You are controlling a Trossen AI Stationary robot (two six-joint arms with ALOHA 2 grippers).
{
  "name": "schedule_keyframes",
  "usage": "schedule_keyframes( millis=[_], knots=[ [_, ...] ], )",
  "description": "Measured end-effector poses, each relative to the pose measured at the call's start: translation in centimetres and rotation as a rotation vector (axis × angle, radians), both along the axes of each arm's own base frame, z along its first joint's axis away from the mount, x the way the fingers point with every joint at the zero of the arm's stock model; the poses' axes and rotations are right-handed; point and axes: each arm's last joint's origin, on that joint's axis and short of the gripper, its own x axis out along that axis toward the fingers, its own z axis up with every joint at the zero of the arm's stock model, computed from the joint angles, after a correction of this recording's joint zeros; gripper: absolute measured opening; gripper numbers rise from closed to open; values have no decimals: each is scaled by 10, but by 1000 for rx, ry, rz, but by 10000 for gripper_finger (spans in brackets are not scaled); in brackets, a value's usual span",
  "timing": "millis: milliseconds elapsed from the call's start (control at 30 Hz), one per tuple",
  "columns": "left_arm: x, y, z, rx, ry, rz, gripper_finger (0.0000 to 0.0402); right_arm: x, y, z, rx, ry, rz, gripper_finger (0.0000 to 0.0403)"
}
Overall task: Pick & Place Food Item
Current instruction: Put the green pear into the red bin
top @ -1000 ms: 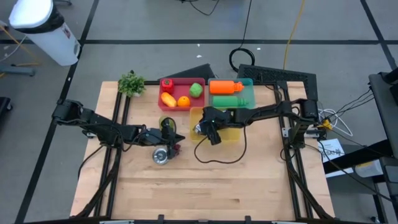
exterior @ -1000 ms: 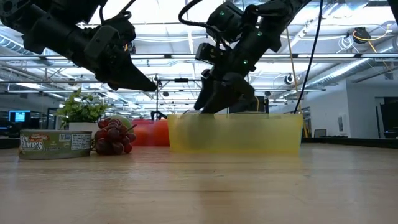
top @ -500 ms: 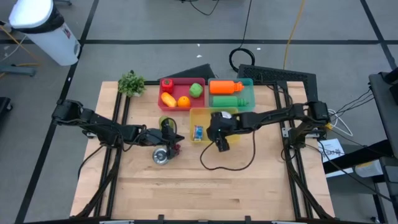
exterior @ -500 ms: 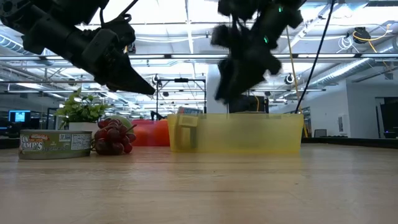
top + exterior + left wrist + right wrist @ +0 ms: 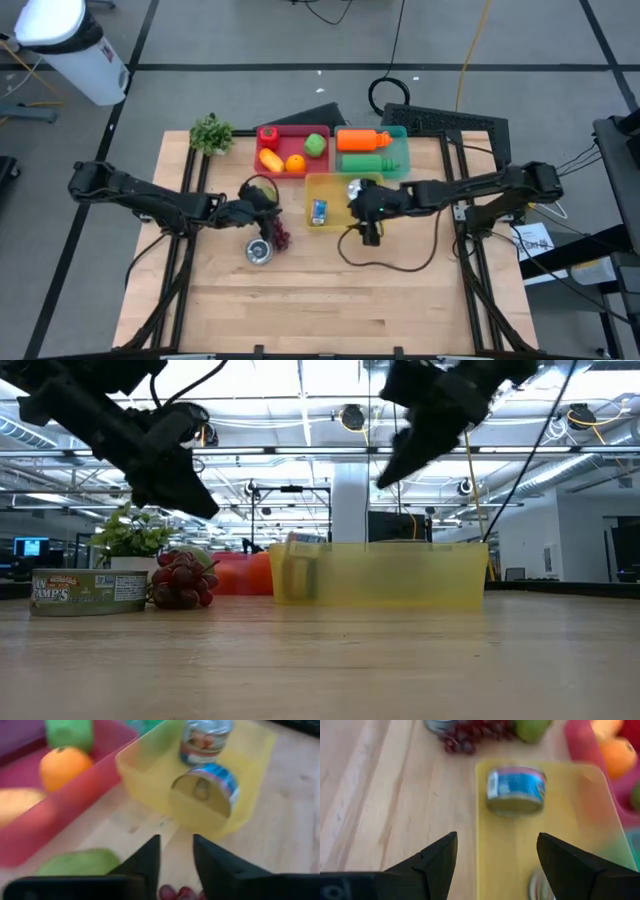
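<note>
A blue-labelled can (image 5: 318, 211) lies on its side in the yellow bin (image 5: 340, 218), near the bin's left wall; it also shows as the blue can (image 5: 515, 790). An upright can (image 5: 357, 187) stands farther back in the bin. My right gripper (image 5: 368, 235) hangs open above the bin's near wall, and nothing is between its fingers (image 5: 427, 865). My left gripper (image 5: 268, 205) hovers slightly open above the red grapes (image 5: 280, 233) and a green pear (image 5: 80, 862). A third can (image 5: 259, 250) stands on the table beside the grapes.
A red bin (image 5: 292, 168) holding an orange and other fruit and a teal bin (image 5: 400, 160) holding an orange bottle stand behind the yellow bin. A small plant (image 5: 211, 133) sits at the far left. Bare wood fills the table's near half (image 5: 330, 300).
My right gripper has risen out of the yellow bin and drawn back toward the table's right and near edges, leaving the blue can on its side in the bin. My left gripper has pulled back a little toward the table's left edge and rolled.
</note>
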Motion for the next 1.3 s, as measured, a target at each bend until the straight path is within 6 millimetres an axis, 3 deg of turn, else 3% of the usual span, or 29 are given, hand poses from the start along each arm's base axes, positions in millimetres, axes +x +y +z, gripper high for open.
schedule_keyframes(
  millis=[167,333,533,733,1300],
  knots=[
    [-12,6,-9,-48,131,49,208,-25,1,-21,42,-85,-31,253],
    [-25,9,-22,-104,302,91,251,-43,2,-34,51,-250,-20,253],
    [-37,7,-31,-171,417,191,257,-55,4,-37,29,-324,19,253],
    [-41,3,-36,-215,423,207,257,-57,3,-37,33,-325,15,253],
    [-66,9,-65,49,576,155,257,-57,3,-37,33,-326,15,253]
  ],
)
